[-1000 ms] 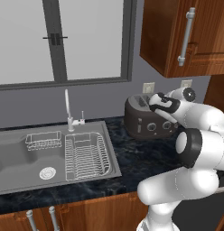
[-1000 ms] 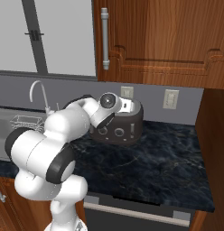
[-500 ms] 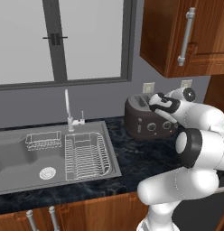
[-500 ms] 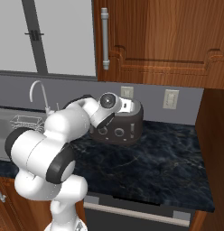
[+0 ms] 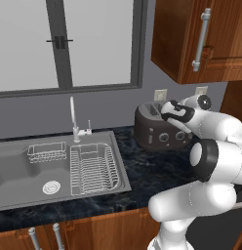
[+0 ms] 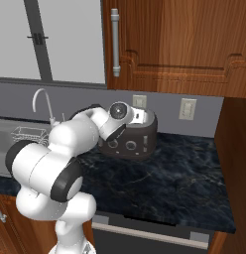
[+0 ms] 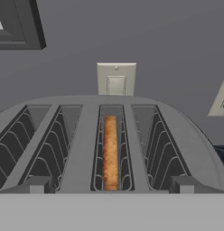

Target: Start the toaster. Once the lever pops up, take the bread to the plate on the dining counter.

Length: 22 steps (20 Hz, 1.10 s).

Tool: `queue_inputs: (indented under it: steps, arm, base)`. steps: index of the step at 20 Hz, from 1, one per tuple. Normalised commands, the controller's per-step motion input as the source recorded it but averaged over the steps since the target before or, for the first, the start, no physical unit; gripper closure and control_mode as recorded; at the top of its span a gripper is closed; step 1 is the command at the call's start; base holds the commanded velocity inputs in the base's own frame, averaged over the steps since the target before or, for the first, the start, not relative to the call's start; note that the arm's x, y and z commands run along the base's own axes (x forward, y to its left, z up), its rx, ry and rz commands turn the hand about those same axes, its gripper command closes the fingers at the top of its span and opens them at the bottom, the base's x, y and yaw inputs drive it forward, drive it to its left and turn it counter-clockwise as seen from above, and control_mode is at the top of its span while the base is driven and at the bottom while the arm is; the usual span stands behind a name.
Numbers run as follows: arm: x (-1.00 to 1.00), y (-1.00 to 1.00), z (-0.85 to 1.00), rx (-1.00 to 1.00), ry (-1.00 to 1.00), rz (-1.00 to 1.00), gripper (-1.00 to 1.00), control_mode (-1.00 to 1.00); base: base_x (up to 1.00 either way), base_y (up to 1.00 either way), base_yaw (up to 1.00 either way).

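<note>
hand view looked down on the toaster with the bread sitting in slot 3 of 4, gripper spread wide holding nothing, so toasting and carrying were left.

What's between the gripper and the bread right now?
Nothing visible. In the hand view the bread stands edge-up in the third slot from the left of the toaster, top exposed, no object above the slot.

Matt dark toaster with wire-lined slots holds a rough tan bread; worktop of glossy dark veined stone; brushed steel sink at lower left; polished reddish wood cabinets above
</note>
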Motion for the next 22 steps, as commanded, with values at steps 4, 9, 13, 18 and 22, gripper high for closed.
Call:
queue_inputs:
  steps: [4,9,13,18,22]
  arm:
    - [0.00,0.00,0.00,0.00,0.00,0.00,-1.00,-1.00]
    - [0.00,0.00,0.00,0.00,0.00,0.00,-1.00,-1.00]
    - [0.00,0.00,0.00,0.00,0.00,0.00,-1.00,-1.00]
    - [0.00,0.00,0.00,0.00,0.00,0.00,-1.00,-1.00]
    - [0.00,0.00,0.00,0.00,0.00,0.00,-1.00,-1.00]
  base:
    - [0.00,0.00,0.00]
    - [0.00,0.00,0.00]
    - [0.00,0.00,0.00]
    - [0.00,0.00,0.00]
    - [0.00,0.00,0.00]
